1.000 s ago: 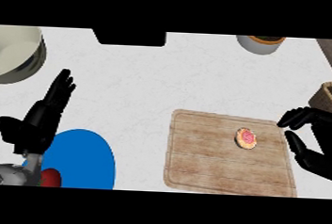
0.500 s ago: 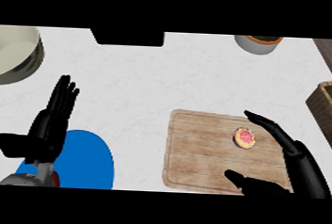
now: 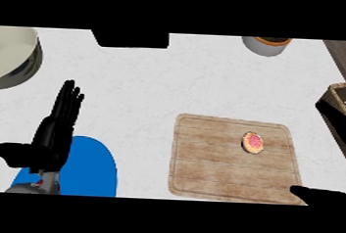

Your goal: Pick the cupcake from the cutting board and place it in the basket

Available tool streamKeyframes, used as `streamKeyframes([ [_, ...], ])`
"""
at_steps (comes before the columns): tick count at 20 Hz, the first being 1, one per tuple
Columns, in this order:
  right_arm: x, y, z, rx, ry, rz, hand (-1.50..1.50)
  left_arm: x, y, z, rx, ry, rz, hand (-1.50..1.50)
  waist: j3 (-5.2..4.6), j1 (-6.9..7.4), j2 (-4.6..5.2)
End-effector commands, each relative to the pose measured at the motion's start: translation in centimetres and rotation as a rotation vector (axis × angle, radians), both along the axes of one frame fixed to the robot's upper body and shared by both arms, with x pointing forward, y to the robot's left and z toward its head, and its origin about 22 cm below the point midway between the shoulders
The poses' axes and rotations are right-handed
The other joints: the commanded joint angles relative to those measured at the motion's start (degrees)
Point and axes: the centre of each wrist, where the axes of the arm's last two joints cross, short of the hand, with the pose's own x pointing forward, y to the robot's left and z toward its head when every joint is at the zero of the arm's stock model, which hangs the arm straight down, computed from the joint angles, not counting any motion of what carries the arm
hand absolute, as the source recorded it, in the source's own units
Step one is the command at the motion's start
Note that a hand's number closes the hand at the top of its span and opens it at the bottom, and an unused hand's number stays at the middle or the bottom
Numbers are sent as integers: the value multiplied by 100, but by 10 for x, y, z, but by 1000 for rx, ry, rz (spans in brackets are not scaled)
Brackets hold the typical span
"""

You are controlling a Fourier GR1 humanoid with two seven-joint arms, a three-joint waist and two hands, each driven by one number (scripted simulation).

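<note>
The cupcake (image 3: 253, 142) is seen from above as a small round of pink frosting inside a tan rim, standing upright on the board (image 3: 217, 164), toward the board's far right part. It lies to the left of the right hand (image 3: 324, 197), well apart from it, with bare board between.

Of the right hand the thumb shows at the lower right edge, over the board's near right corner, and the fingers higher up at the right edge, in front of the basket; thumb and fingers are held wide apart. The left hand (image 3: 52, 133) rests far to the cupcake's left, fingers straight and pointing away from the robot, thumb out to the side, holding nothing, above a blue plate (image 3: 94, 169).

The cupcake is judged to be light and soft: the frosting would smear or dent under any touch from above, and the cake would crush if squeezed hard. It would best be taken by its sides, low on the wrapper, with thumb and fingers on opposite flanks and the top left untouched.

Being round, it shows no long axis across the board, so no approach direction is favoured by its shape; its own axis runs upright, frosting toward the camera, and it should be kept that way while carried.

The basket (image 3: 343, 111) stands beyond the right hand, at the right edge, to the cupcake's right.
</note>
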Motion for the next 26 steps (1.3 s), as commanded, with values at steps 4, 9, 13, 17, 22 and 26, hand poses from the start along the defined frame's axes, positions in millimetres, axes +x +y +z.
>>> streamKeyframes([
  [4, -17, 17, 62, -177, 271, 34, -150, -5, -8, 4, -9, -18, -6, 0, 37, 176, 36],
  [9, -6, 34, 98, -133, 340, 46, -150, 4, -16, 5, -19, -7, -23, 0, 41, 222, 63],
  [13, -5, 45, 80, -184, 367, 10, -150, 7, -5, 3, -8, -18, -15, 0, 46, 180, 56],
  [17, 20, 50, 67, -242, 387, -49, -150, -1, -19, 2, -14, -9, -28, 0, 47, 239, 61],
  [22, 23, 40, 40, -221, 432, -37, -150, -2, -15, -1, -14, -10, -28, 0, 56, 157, 51],
  [26, 25, 41, 23, -187, 414, -46, -150, 2, -3, 3, -18, -20, -41, 0, 56, 143, 50],
])
